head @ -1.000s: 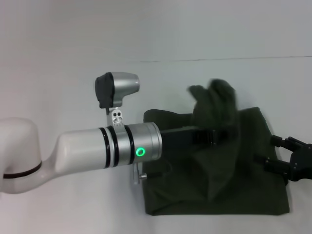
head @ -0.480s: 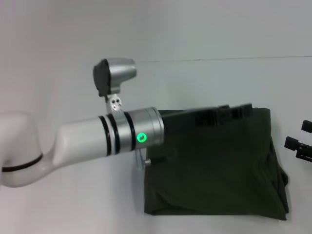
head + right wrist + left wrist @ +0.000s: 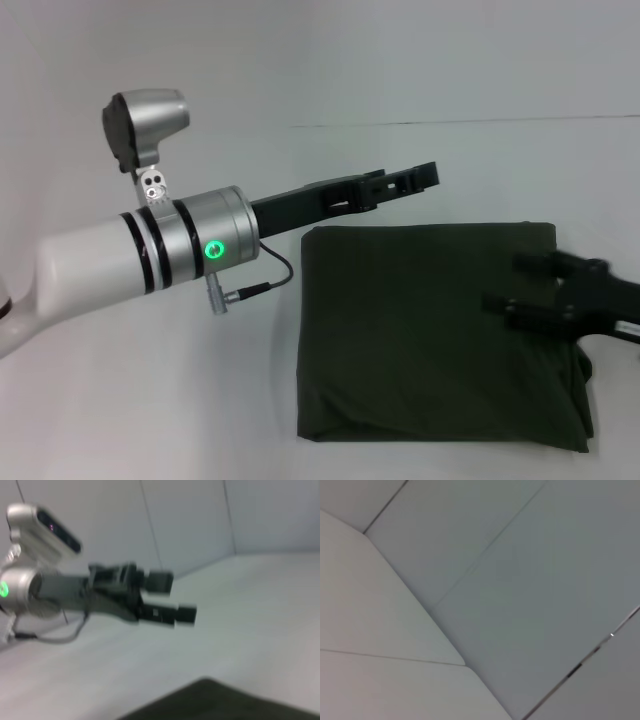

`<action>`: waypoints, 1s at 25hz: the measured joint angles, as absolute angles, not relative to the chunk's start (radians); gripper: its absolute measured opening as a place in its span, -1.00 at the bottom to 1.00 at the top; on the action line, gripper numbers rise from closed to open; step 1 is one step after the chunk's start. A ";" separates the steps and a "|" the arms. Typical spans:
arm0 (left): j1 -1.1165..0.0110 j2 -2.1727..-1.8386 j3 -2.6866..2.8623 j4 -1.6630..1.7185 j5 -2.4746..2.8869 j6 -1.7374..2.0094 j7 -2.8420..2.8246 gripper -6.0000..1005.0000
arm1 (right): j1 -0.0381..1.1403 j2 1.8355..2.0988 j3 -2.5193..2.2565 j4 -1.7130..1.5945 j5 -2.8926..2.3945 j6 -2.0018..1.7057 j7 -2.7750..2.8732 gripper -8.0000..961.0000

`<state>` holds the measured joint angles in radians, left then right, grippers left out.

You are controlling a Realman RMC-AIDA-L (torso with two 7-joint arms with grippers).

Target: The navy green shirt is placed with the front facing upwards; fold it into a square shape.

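The navy green shirt [image 3: 430, 330] lies folded on the white tabletop [image 3: 150, 400], toward the robot's right side of the head view. It shows as a dark olive, nearly square block with plain cloth on top; no lettering or label is visible. Its left edge and near edge are straight and crisp, the near edge showing a slight thickness of stacked layers. On the right side the cloth bulges a little past the block's outline near the near corner. The block is close to square, so no clear long axis stands out; its edges run roughly parallel to the tabletop's far edge line. A corner of the same dark cloth [image 3: 225, 702] shows in the right wrist view.

The left gripper [image 3: 405, 182] is held above the bare tabletop just beyond the shirt's far-left corner, pointing to the robot's right; in the right wrist view [image 3: 172, 597] its two fingers stand apart with nothing between them.

The right gripper [image 3: 530, 285] hovers over the shirt's right part, its dark fingers spread apart and holding nothing
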<state>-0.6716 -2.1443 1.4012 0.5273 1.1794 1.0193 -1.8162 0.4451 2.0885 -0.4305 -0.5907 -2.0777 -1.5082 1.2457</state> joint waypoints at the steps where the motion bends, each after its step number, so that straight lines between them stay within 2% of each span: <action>1: -0.670 -2.143 1.395 0.527 1.184 1.020 -1.816 0.87 | 0.455 2.090 -0.456 -0.573 -2.079 -1.464 1.260 0.84; 8: -0.654 -2.137 1.367 0.522 1.241 1.033 -1.824 0.87 | 0.470 2.086 -0.485 -0.528 -2.060 -1.295 1.297 0.84; 12: -0.643 -2.136 1.325 0.517 1.317 1.056 -1.837 0.87 | 0.476 2.074 -0.471 -0.530 -2.041 -1.209 1.341 0.84; 16: -0.630 -2.128 1.256 0.517 1.436 1.063 -1.895 0.87 | 0.489 2.076 -0.465 -0.545 -2.009 -1.170 1.351 0.84; 25: -0.644 -2.077 1.001 0.606 1.909 1.209 -2.255 0.87 | 0.464 2.072 -0.464 -0.639 -1.866 -1.359 1.348 0.84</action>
<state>-0.6436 -2.0772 1.0011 0.6058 1.9086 1.2086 -2.2548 0.4640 2.0723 -0.4639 -0.6395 -1.8662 -1.3589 1.3475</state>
